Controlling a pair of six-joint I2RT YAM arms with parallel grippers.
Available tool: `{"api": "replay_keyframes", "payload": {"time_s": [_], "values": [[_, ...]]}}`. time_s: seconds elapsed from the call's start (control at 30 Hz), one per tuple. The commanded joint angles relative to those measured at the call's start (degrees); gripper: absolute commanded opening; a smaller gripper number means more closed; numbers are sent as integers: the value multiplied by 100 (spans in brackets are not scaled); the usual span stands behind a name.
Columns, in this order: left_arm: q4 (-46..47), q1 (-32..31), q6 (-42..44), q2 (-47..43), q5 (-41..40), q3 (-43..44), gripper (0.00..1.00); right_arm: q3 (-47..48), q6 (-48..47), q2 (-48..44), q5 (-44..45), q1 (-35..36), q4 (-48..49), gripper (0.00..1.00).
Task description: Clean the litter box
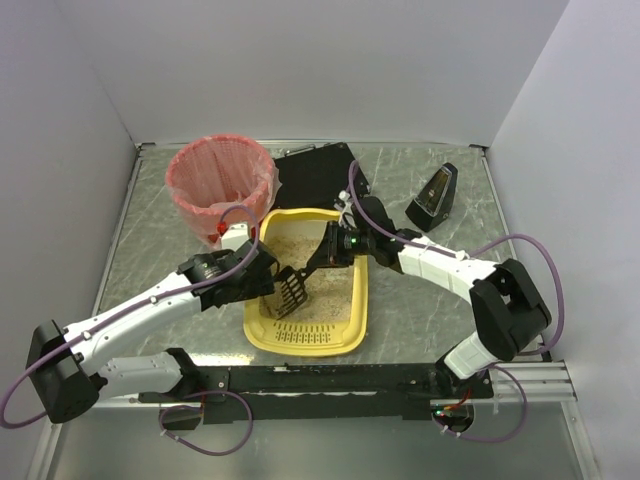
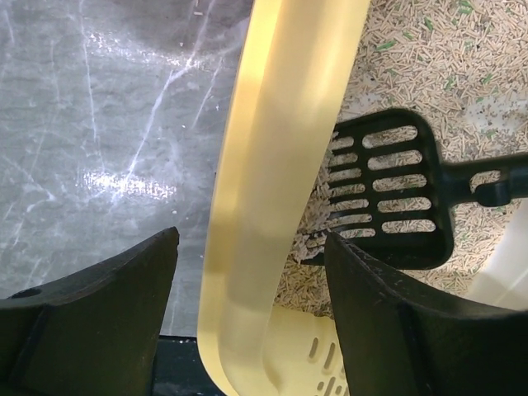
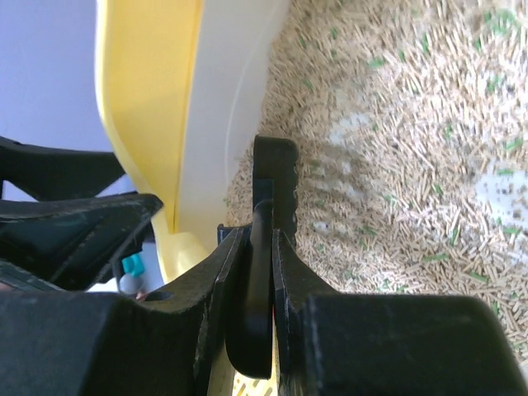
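Large yellow plastic litter box [image 1: 310,338] w/ beige pellets [image 3: 396,165] sits mid-table, just ahead of the arm bases. R gripper [image 1: 335,250] is clamped tight on the black slotted plastic scoop [image 1: 291,289], whose blade is down in the pellets. L gripper [image 1: 262,272] is wide open astride the box's left rim; I can't tell whether it touches.

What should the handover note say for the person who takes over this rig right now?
Left gripper: open, its jaws straddle the litter box rim on its own side; no grip visible.
Right gripper: shut on the handle of the black scoop, whose slotted head sits low over the litter near that rim.
Pink-lined bin: on the table behind the box, to the left.
Done: scoop in hand, inside the box.
Left: probably steady the box, sift, and carry waste to the bin.
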Motion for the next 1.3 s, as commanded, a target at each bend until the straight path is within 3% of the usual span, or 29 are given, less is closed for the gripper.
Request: {"api": "replay_keyframes", "payload": {"time_s": [0.0, 0.27, 0.53, 0.8, 1.27], "values": [[319, -8, -108, 7, 123, 14, 76, 532, -201, -383, 243, 0, -114, 0], [512, -8, -108, 50, 343, -118, 70, 647, -438, -102, 85, 26, -132, 0], [459, -16, 120, 59, 352, -206, 68, -109, -8, -453, 23, 35, 430, 0], [249, -16, 410, 95, 448, -214, 65, 153, 334, -840, 507, -176, 115, 0], [-68, -25, 498, -2, 404, -311, 65, -310, 765, -1683, 156, -694, 228, 0]]}}
